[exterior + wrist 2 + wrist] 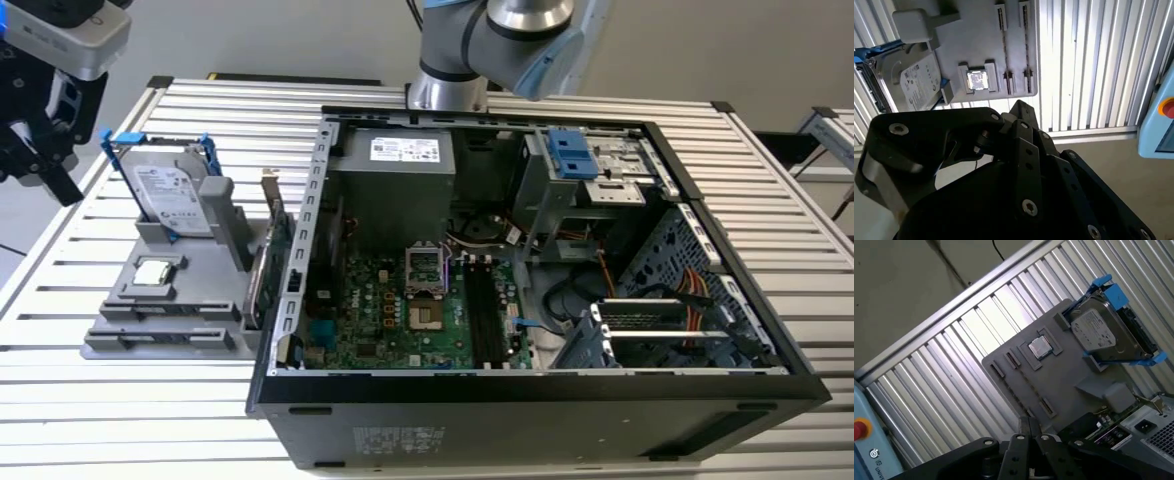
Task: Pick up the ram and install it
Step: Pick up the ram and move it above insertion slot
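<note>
My gripper [40, 178] hangs at the exterior view's far left, above and beside the grey parts tray [214, 340]. In both wrist views its fingers [1029, 421] look pressed together with nothing between them, pointing down at the tray [949, 45]. Two thin dark lines [1004, 35] run along the tray's long holders. I cannot tell whether either is the ram seen edge-on. The black memory slots [482, 310] lie on the motherboard inside the open computer case [534, 385], far from the gripper.
The tray also carries an upright hard drive [171, 198] in a blue frame and a small silver chip [156, 271]. A green card [274, 262] stands between tray and case. A light blue box with a red button [1160, 120] sits past the table edge.
</note>
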`<action>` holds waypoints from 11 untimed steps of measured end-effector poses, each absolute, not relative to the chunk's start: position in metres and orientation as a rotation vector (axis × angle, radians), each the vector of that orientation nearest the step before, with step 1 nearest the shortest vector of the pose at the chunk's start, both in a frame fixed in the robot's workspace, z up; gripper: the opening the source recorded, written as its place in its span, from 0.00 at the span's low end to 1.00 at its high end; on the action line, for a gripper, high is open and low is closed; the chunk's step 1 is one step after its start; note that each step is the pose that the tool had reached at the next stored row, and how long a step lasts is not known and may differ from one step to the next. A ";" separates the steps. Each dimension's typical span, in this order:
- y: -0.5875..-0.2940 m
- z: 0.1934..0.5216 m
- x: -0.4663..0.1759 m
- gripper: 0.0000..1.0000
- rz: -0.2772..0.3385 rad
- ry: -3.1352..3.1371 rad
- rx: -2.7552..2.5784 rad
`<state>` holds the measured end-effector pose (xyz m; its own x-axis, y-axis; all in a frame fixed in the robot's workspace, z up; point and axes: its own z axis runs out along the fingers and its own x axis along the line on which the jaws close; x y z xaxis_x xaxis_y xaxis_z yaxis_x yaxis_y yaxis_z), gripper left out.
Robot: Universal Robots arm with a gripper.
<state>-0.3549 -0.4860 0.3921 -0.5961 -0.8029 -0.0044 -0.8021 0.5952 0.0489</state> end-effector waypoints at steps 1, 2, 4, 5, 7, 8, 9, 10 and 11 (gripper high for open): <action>-0.486 0.392 -0.355 0.00 -0.071 -2.786 1.411; -0.486 0.392 -0.355 0.00 -0.071 -2.782 1.418; -0.486 0.392 -0.355 0.00 -0.071 -2.774 1.432; -0.486 0.392 -0.355 0.00 -0.071 -2.771 1.439; -0.486 0.392 -0.355 0.00 -0.071 -2.763 1.454; -0.486 0.392 -0.355 0.00 -0.071 -2.759 1.461; -0.486 0.392 -0.355 0.00 -0.071 -2.755 1.468; -0.486 0.392 -0.355 0.00 -0.071 -2.750 1.477; -0.486 0.392 -0.355 0.00 -0.070 -2.744 1.487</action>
